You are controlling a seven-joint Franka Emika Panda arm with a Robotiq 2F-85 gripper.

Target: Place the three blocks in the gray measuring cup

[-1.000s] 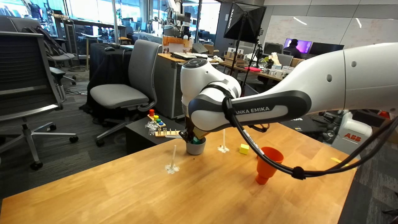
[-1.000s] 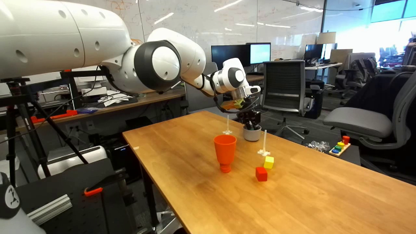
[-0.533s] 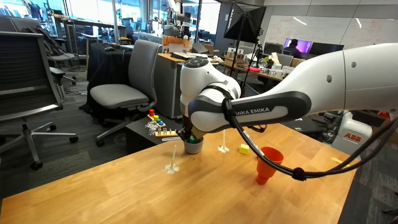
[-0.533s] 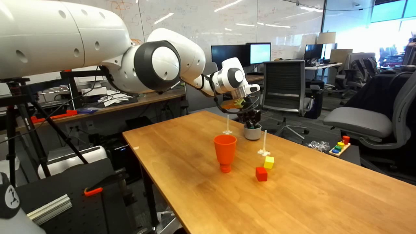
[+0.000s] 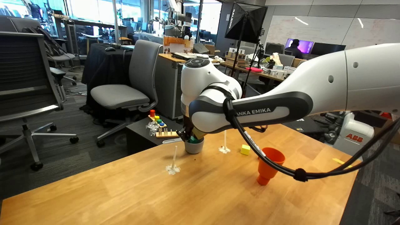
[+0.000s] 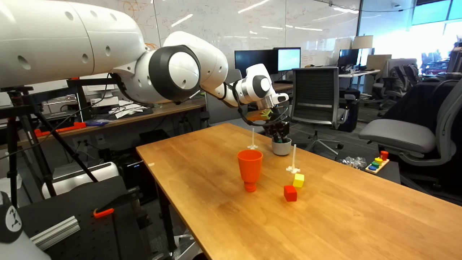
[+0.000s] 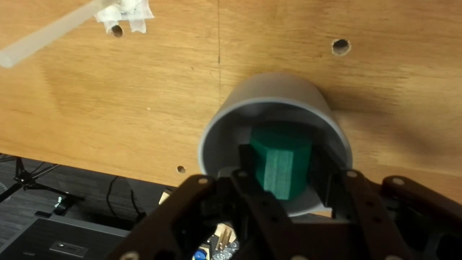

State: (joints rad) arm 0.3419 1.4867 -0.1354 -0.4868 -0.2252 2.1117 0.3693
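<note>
A faceted green block (image 7: 279, 169) is pinched by the jaws inside the round gray cup (image 7: 278, 85), while 1 red cube (image 6: 290, 194) and 1 yellow cube (image 6: 298, 180) are seen close together on the wooden bench (image 6: 343, 224).

Overexposed windows (image 5: 90, 15), glare streaks on the whiteboard (image 6: 234, 21), soft shadow beside the gray cup (image 7: 276, 86)

Reads "ANKA EMIKA" in white on the dark panel (image 5: 273, 100) of the robot arm (image 5: 331, 67), cut off at the start by a black cable (image 5: 230, 112) | reads "ABB" in red on the white machine (image 5: 351, 126) | shows sideways lettering on the black softbox (image 5: 246, 23), too small to read | shows red handwriting on the whiteboard (image 6: 223, 21), too faint
</note>
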